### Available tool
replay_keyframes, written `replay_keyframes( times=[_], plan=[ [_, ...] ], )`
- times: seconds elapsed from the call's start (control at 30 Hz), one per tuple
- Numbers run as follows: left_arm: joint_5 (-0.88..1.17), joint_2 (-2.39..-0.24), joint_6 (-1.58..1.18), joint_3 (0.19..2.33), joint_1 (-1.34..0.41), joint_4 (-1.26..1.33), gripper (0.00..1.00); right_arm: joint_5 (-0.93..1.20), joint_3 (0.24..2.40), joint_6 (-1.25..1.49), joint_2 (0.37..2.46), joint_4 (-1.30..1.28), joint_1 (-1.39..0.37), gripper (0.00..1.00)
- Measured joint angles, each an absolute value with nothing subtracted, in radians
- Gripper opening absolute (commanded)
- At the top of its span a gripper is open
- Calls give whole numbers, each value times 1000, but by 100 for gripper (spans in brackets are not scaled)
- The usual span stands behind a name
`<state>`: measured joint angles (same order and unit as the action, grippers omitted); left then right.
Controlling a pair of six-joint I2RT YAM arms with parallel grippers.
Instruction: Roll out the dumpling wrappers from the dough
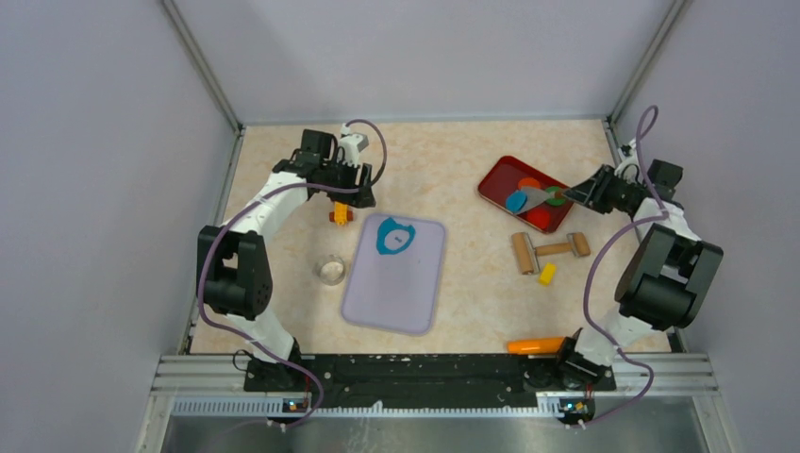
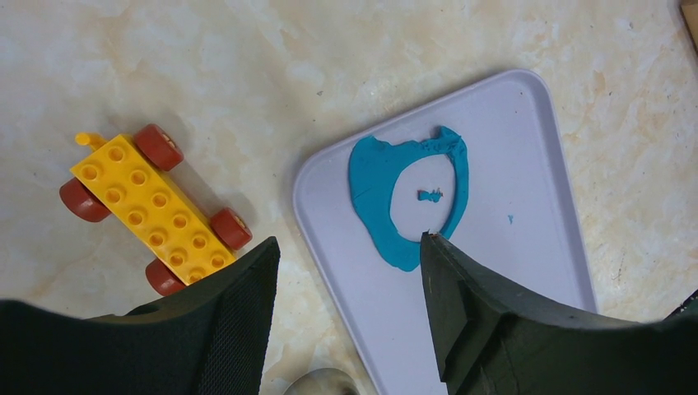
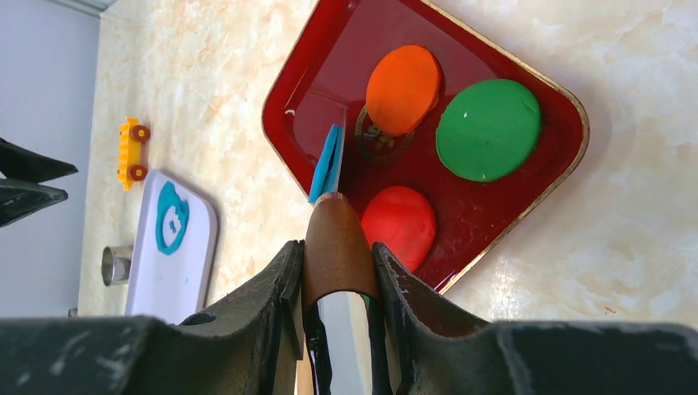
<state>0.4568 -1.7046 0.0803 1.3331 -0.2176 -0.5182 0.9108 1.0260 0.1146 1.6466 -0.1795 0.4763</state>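
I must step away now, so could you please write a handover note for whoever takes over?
Left gripper: open, empty, above the table beside the lavender mat.
Right gripper: shut on the spatula, over the red tray.
Dough: flat patch on the mat, one round hole cut out.
Done: four dumpling wrappers cut; the blue one rides the spatula blade over the tray.
Left: set it down, then probably roll and cut more; the roller lies on the table.
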Motion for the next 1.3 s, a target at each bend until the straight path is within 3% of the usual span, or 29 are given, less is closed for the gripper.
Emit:
replay_keyframes(
  times=[0.83,1.3],
  plan=[
    [472,-1705,65,1305,-218,-499,67,845,1251,46,1776,-412,452,0],
    [476,-1705,59,1305,-218,-497,68,743,1378,-171,1754,-577,332,0]
  ],
)
